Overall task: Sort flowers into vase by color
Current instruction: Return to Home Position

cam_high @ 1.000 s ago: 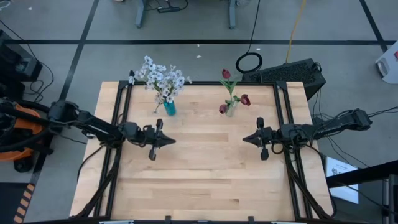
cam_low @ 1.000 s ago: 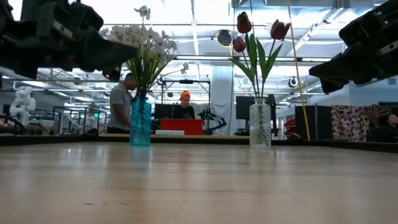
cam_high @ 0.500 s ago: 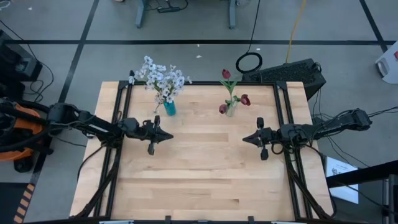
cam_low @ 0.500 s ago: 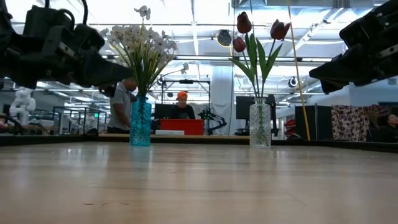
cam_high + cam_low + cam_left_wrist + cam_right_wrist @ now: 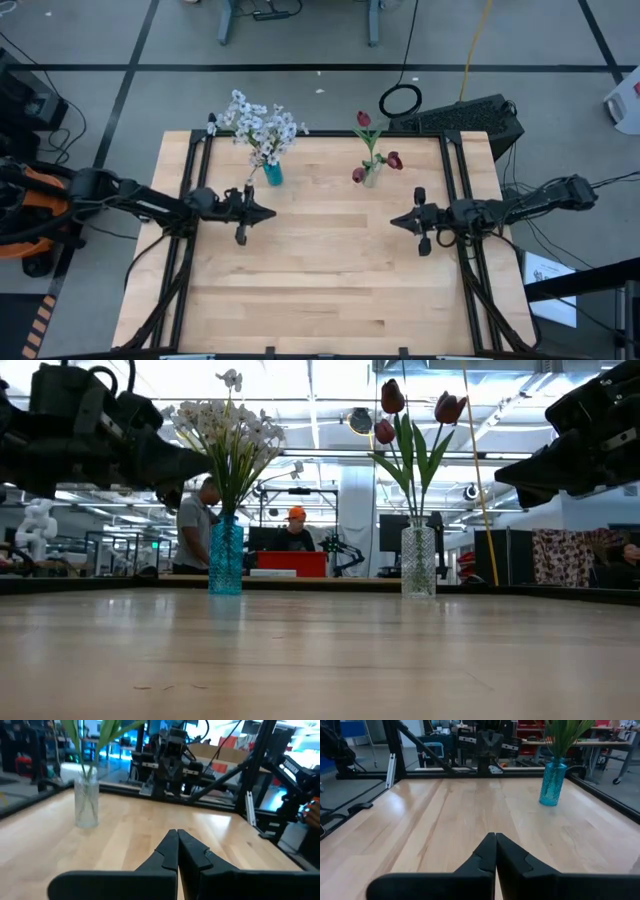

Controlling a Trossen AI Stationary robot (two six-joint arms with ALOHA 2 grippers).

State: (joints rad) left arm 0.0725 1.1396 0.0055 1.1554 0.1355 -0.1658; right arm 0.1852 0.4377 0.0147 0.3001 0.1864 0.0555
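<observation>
While both closed, left end effector (image 5: 266, 213) and right end effector (image 5: 395, 222) apart above table (image 5: 320, 295).

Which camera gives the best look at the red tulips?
The low view: all three red tulips stand side-on above the clear vase, buds and stems unblocked. The high view shows the buds only from above. The left wrist view catches only vase and green stems; the right wrist view misses them.
</observation>
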